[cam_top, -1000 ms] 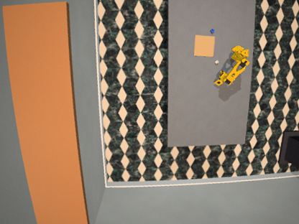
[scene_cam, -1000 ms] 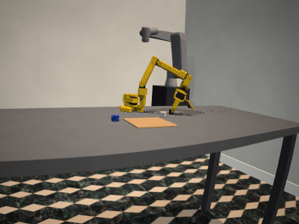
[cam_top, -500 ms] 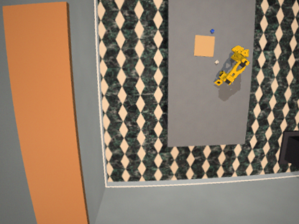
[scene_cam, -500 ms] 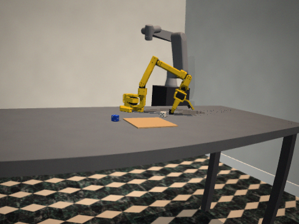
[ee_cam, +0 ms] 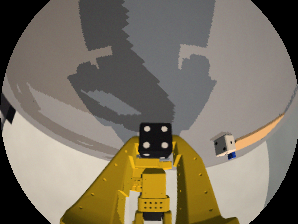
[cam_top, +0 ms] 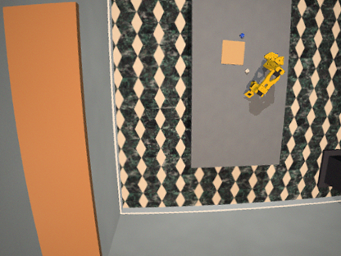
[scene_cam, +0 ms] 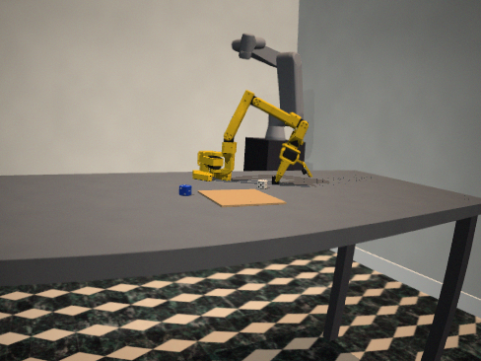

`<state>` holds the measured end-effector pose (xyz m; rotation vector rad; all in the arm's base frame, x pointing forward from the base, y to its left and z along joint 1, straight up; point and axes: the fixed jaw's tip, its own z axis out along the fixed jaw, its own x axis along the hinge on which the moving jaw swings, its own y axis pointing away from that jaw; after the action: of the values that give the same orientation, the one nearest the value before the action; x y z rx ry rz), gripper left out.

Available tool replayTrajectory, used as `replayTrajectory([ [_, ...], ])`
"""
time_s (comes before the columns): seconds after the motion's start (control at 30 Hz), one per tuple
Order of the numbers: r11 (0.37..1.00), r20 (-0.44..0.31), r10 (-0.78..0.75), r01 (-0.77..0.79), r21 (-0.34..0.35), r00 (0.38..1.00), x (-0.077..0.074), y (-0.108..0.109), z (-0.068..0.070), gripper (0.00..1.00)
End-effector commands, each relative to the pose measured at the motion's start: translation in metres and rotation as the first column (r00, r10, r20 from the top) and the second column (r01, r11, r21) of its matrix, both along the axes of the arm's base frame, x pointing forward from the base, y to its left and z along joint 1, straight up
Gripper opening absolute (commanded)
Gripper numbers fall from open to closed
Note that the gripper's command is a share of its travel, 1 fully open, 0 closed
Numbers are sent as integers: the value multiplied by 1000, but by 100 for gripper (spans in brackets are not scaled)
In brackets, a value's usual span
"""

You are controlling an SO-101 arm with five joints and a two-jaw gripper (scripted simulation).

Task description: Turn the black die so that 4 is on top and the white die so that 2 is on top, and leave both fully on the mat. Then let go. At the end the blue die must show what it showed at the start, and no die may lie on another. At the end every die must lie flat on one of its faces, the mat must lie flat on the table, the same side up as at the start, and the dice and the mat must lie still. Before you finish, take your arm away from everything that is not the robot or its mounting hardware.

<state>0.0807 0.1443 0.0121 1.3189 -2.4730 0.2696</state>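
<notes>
Your gripper (cam_top: 248,94) (scene_cam: 277,178) (ee_cam: 156,141) is closed on the black die (scene_cam: 274,180) (ee_cam: 155,138), off the mat (cam_top: 232,53) (scene_cam: 241,197) (ee_cam: 260,132), with a four-pip face toward your wrist camera. You have the white die (cam_top: 247,71) (scene_cam: 262,183) (ee_cam: 224,144) and blue die (cam_top: 242,36) (scene_cam: 185,189) (ee_cam: 232,155) on the table (cam_top: 233,130) (scene_cam: 148,222) (ee_cam: 250,60), both near the mat but off it.

dim, soft light | arm's shadow on grey table (cam_top: 234,126) (scene_cam: 123,217) | wrist view bowed, black-cornered | top detail perhaps too small
</notes>
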Motion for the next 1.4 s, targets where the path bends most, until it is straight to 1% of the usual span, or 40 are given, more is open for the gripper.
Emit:
replayTrajectory([
  [0.0,999,18,-1,0,36,1000,3,2,4,0],
  [0.13,997,45,-2,-1,77,999,3,4,12,0],
  [0.33,983,114,-11,-10,184,993,2,5,31,0],
  [0.4,983,114,-11,-10,184,993,2,5,31,0],
  [0.57,961,170,-25,-23,275,985,1,4,45,0],
  [0.7,946,199,-34,-32,322,979,0,3,52,0],
  [0.83,940,209,-38,-36,339,977,-1,2,54,0],
  [1.37,940,209,-38,-36,339,977,-1,2,54,0],
])
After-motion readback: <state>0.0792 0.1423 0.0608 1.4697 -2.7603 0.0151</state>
